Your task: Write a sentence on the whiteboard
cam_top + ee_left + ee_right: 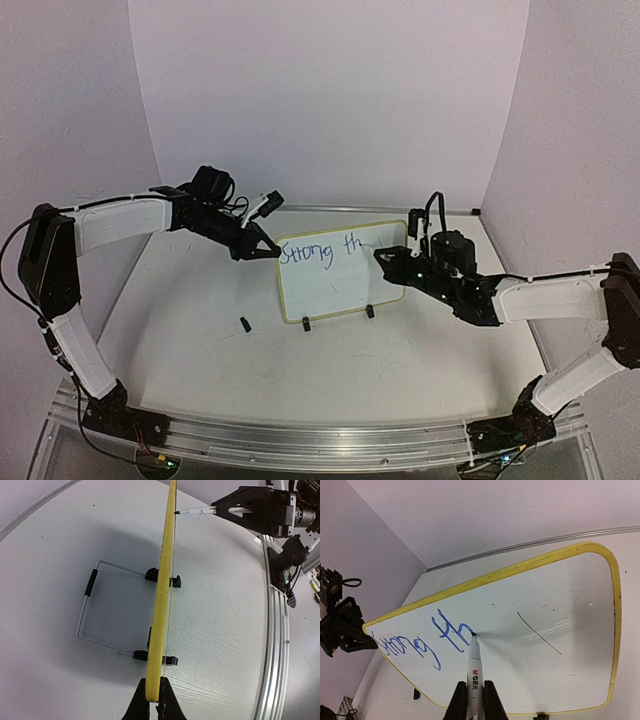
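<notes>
The whiteboard (pixel 335 285), white with a thin yellow frame and two black clip feet, stands upright mid-table with blue writing "Strong th". My left gripper (pixel 268 251) is shut on its upper left edge; in the left wrist view the yellow frame (pixel 162 595) runs edge-on between the fingers (pixel 137 705). My right gripper (pixel 385 258) is shut on a white marker (pixel 473 677). The marker tip touches the whiteboard (pixel 545 645) at the end of the blue "h". The marker (pixel 197 511) also shows in the left wrist view.
A small black marker cap (pixel 245 324) lies on the table left of the board. A wire stand (pixel 87 607) props the board from behind. A metal rail (pixel 320 440) runs along the table's near edge. White walls enclose the back and sides.
</notes>
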`<control>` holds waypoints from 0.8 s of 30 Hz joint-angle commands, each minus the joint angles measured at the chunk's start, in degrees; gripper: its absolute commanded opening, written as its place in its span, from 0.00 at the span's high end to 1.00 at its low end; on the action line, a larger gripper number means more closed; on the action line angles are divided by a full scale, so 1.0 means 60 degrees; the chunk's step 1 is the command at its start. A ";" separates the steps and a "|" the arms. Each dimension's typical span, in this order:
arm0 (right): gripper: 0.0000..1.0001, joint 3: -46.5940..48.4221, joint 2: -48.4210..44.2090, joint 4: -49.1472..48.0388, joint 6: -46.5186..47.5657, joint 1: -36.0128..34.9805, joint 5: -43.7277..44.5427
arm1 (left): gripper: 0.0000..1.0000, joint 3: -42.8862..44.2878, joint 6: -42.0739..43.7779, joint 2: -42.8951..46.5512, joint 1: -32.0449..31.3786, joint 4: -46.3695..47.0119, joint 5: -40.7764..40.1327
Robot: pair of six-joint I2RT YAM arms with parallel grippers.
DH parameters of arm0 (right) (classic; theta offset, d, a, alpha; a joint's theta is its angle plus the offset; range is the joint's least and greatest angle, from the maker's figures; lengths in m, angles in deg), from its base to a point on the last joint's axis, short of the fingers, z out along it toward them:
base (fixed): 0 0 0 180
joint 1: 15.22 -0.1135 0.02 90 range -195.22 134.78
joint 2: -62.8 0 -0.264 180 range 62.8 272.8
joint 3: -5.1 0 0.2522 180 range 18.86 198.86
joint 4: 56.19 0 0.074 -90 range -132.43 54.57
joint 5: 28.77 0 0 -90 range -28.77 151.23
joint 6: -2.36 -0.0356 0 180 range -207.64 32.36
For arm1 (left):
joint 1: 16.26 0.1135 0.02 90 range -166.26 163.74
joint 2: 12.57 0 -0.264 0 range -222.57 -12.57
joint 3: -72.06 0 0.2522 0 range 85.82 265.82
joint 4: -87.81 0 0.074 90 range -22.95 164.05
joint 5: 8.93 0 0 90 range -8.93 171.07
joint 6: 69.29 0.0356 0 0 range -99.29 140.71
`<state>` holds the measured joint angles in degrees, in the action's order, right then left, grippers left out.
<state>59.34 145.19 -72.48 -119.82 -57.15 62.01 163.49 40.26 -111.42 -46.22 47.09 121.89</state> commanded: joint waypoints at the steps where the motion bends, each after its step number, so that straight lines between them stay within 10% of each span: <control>1: 1.00 -0.0123 0.0230 0.0162 -0.0186 -0.0017 0.0066 | 1.00 0.0078 0.0408 -0.0073 -0.0135 -0.0622 -0.0724; 24: 1.00 -0.0370 -0.1004 0.0635 0.0159 -0.0013 -0.0596 | 1.00 0.0042 0.0419 -0.0014 -0.0149 -0.0651 -0.0768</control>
<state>57.30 143.34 -69.84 -120.55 -57.26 60.89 163.49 40.26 -111.42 -46.26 47.04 121.84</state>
